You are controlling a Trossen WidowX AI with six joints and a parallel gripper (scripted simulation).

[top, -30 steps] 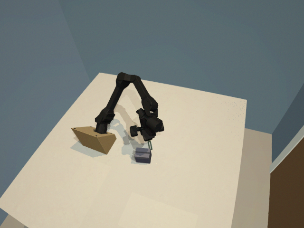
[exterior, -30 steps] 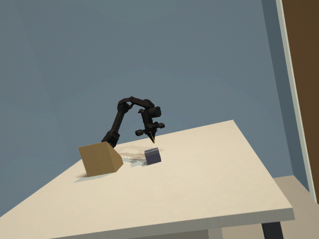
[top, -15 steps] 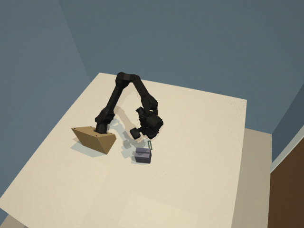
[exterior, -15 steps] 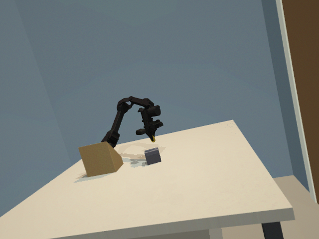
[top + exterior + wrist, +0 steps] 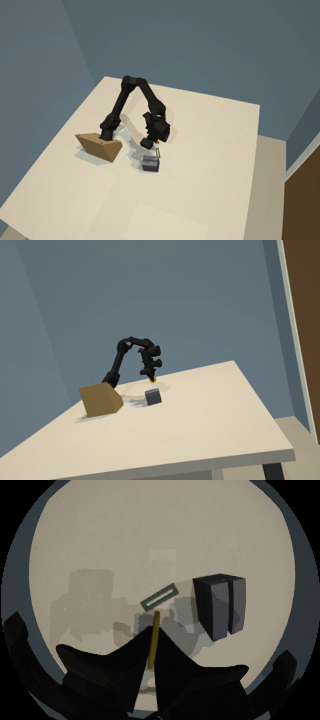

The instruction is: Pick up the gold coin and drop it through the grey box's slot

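Two black fingers of the pincer (image 5: 152,640) fill the bottom of the wrist view, and they are squeezed tight on the gold coin (image 5: 154,638). From this view the coin shows only as a thin gold line, edge on, sticking out past the fingertips. In the exterior view the coin (image 5: 153,379) hangs in the air under the pincer (image 5: 151,376), up off the counter (image 5: 206,405).

Just past the coin, in the wrist view, lies the dark-green holder (image 5: 160,596) on the counter. It looks like a small green frame, and it has nothing standing in it. The grey box (image 5: 220,606) sits a bit to the right of the holder, with a dark slot (image 5: 227,603) running across its lid.

From the top view the holder (image 5: 158,152) lies right beside the far edge of the box (image 5: 150,163), and the pincer (image 5: 155,140) with the coin (image 5: 157,141) is up above the holder, not over the slot.

Farther back, the black arm (image 5: 134,100) bends up high and comes down to a tan base block (image 5: 99,146).
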